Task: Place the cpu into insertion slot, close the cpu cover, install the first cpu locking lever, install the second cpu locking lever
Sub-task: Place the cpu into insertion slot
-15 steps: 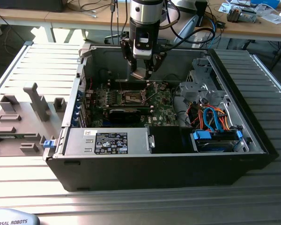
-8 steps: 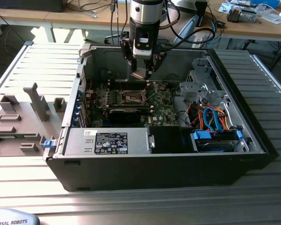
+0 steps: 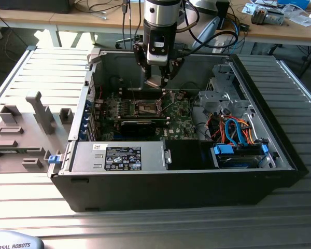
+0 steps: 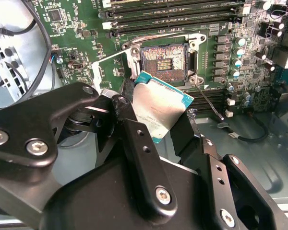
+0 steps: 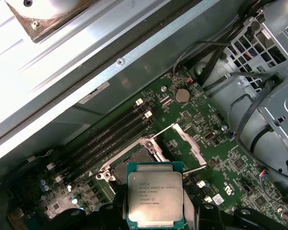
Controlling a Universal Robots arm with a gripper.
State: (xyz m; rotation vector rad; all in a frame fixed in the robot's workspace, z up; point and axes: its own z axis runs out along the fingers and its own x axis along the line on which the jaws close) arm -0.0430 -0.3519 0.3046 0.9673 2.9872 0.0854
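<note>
Claw: claw [image 3: 157, 80] hangs inside the open computer case [image 3: 280, 150], clenched on the cpu [image 4: 163, 108], one finger on each of two opposite edges; both wrist views show this.
Cpu: silver top up, tilted a bit in the second wrist view, held in the air, not yet seated.
Left of case: grey fixture blocks [image 3: 26, 135] on the ribbed counter [image 3: 46, 67], well apart from the claw, not in play.
Key relation: insertion slot [image 3: 146, 107] lies below the claw, a little nearer and a touch toward the exterior view's left; in the first wrist view the cpu [image 5: 155, 199] sits just short of the insertion slot [image 5: 130, 160], their edges clearly at an angle.
Slot state: dark centre bare, nothing in it; green circuit board [image 4: 77, 28] around it.
Cpu cover: cpu cover [image 5: 193, 147] swung open, standing up off the slot on the side toward the exterior view's right, so the way down looks free.
Right of slot: drive cage [image 3: 223, 96] with orange and blue cables, apart from the claw.
Progress: first step under way, judging by the bare slot.
</note>
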